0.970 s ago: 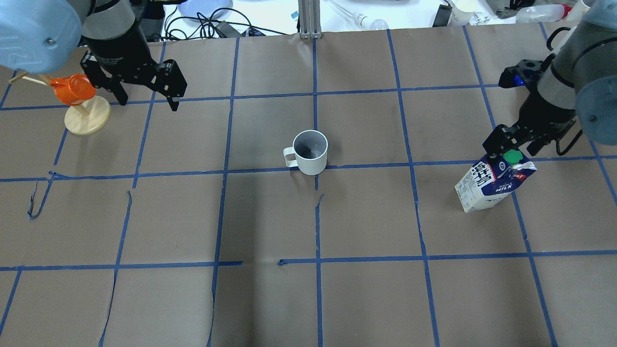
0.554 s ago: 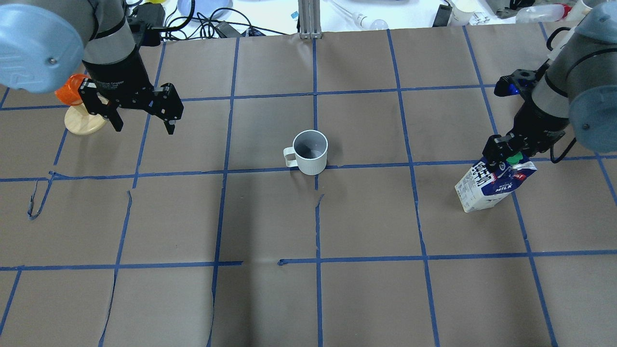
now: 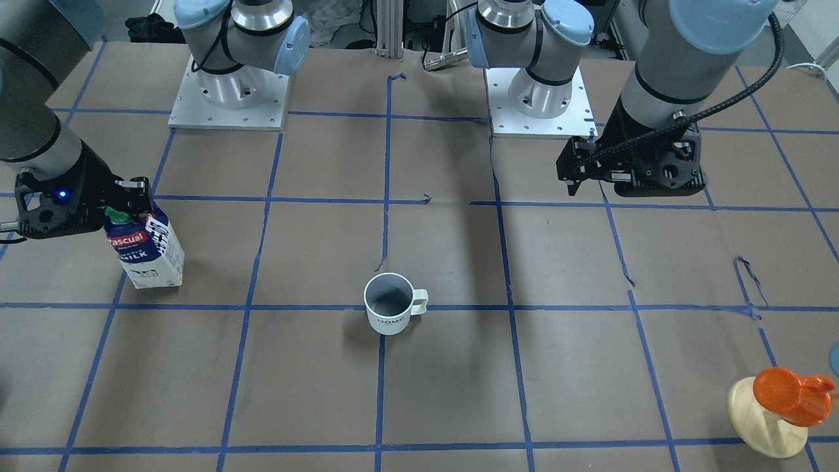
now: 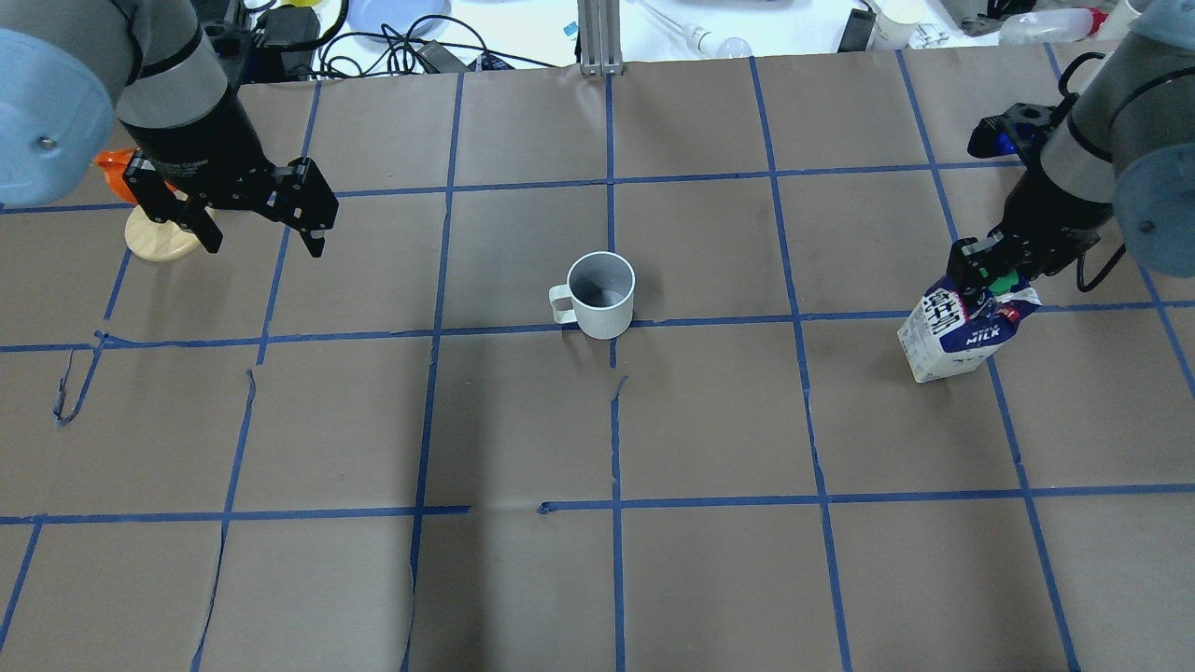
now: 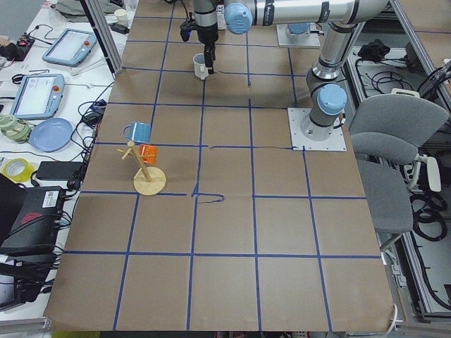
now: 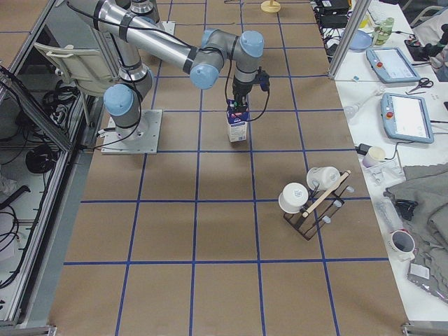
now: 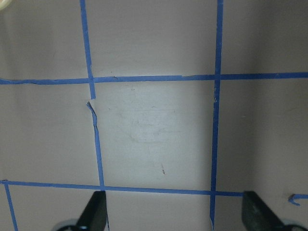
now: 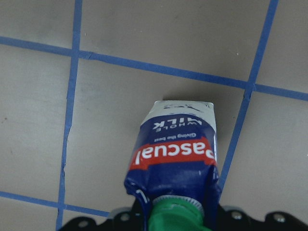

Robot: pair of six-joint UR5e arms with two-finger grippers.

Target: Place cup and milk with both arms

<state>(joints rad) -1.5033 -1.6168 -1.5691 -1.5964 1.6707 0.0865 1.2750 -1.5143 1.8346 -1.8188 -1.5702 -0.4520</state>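
Note:
The white cup (image 4: 602,294) stands upright at the table's middle, handle toward the robot's left; it also shows in the front view (image 3: 388,305). The milk carton (image 4: 966,331) is at the right, upright, also in the front view (image 3: 147,252). My right gripper (image 4: 985,280) is shut on the carton's gable top by the green cap, as the right wrist view (image 8: 175,149) shows. I cannot tell whether the carton's base touches the paper. My left gripper (image 4: 264,245) is open and empty above bare paper, far left of the cup; its fingertips (image 7: 94,211) frame only paper.
A wooden mug tree (image 4: 154,233) with an orange cup (image 3: 790,393) stands just left of my left gripper. A rack with white mugs (image 6: 311,199) sits on the right end. The arm bases (image 3: 229,98) are on the robot's side. Clutter lies beyond the far edge.
My right gripper has come down and shut on the carton's top; the carton has shifted right and away. My left gripper has moved left and slightly lower in view.

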